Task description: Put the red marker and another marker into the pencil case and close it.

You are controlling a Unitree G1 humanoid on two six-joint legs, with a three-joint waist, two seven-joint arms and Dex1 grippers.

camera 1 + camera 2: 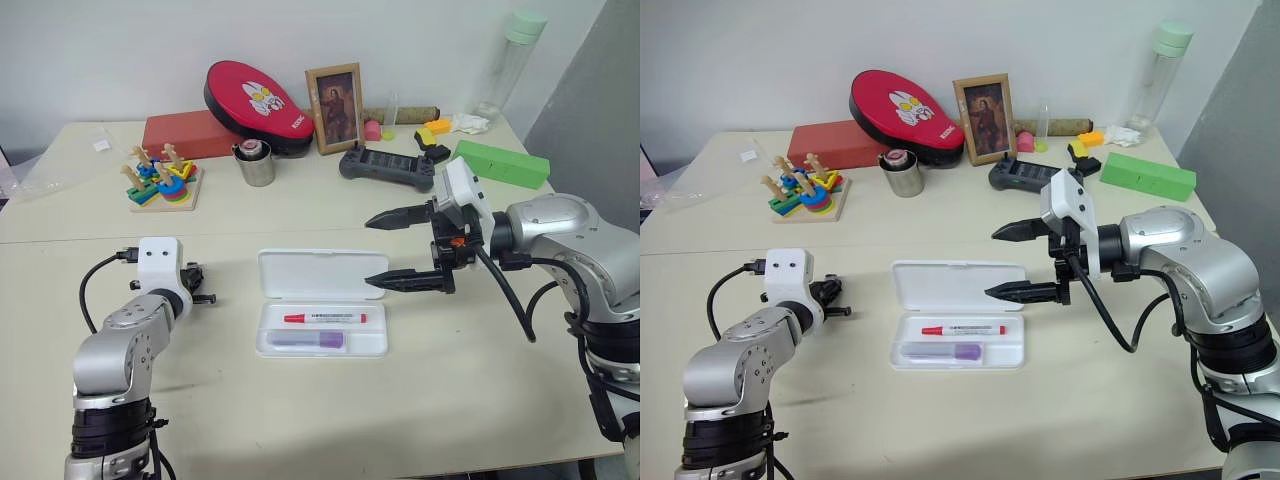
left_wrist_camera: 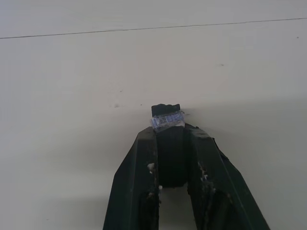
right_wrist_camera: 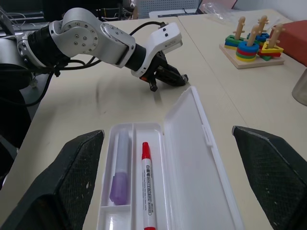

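On the pale beige table [image 1: 470, 400], the flat white plastic pencil case with rounded corners [image 1: 322, 302] lies with its hinged lid folded flat back, away from the robot, and its inner tray uncovered. In the tray's far channel rests the slim white-barrelled marker with a red cap [image 1: 325, 318], and just beside it in the near channel lies the short, thick lilac marker with a darker purple end [image 1: 306, 340]; both lie lengthwise along the case. The right gripper [image 1: 391, 250] hangs above the case's right end, pointing to the robot's left, its two black fingers spread wide, one over the far edge of the lid and the other just above the tray, touching nothing. The left gripper [image 1: 203, 287] sits well to the left of the case, low over bare tabletop, its black fingers [image 2: 144, 158] closed on a small dark piece.
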